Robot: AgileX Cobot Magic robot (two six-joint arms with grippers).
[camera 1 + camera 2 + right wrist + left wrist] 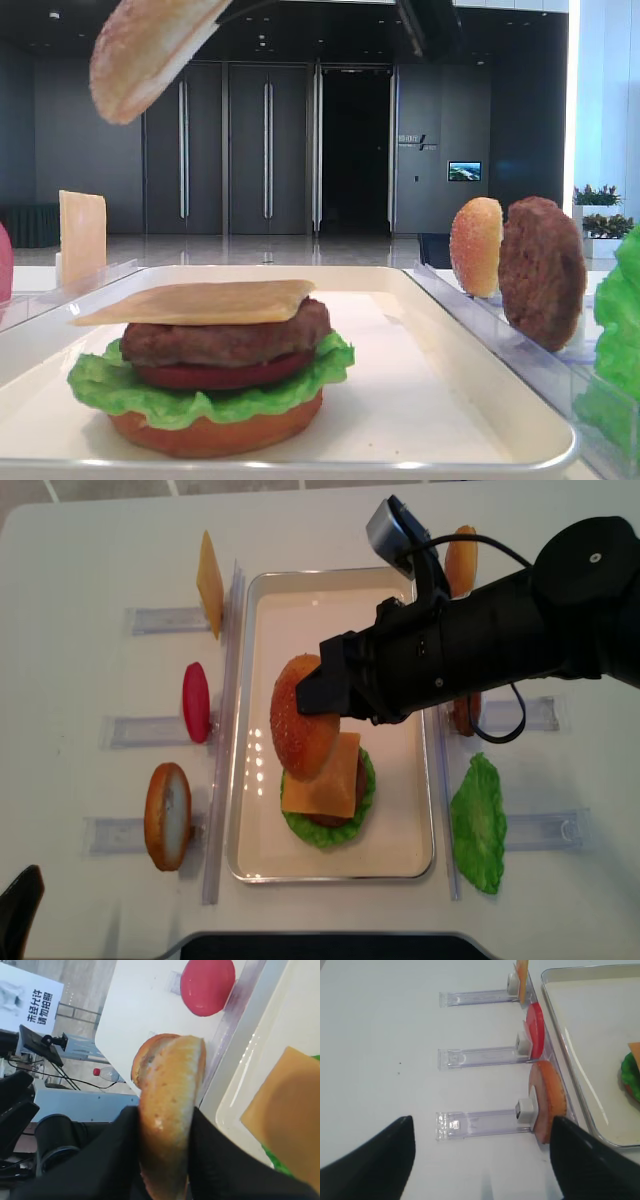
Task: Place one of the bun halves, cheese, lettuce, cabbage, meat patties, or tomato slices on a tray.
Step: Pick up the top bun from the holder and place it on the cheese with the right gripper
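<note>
Clamped between two black fingers (115, 1160) of the right gripper (165, 1155), a domed sesame bun top (170, 1110) is seen edge-on and very close in the right wrist view. From overhead, the bun top is held tilted in the air above the left side of the cream-white tray (410, 855), partly over the stack beneath and apart from it.

On the tray, a burger stack is built: an orange-brown bun base (215, 430), ruffled green lettuce (100, 385), a red tomato slice (220, 375), a dark meat patty (225, 340) and a square cheese slice (195, 300) on top, overhanging to one side.

Two dark fingers (370, 1160) of the left gripper (482, 1160) are seen spread wide and empty over the white worktop (380, 1035), near clear racks (475, 1122).

A risk is judged here: if the bun top is released while tilted and off-centre, it could roll off the cheese, or the overhanging cheese could be pushed askew.
</note>
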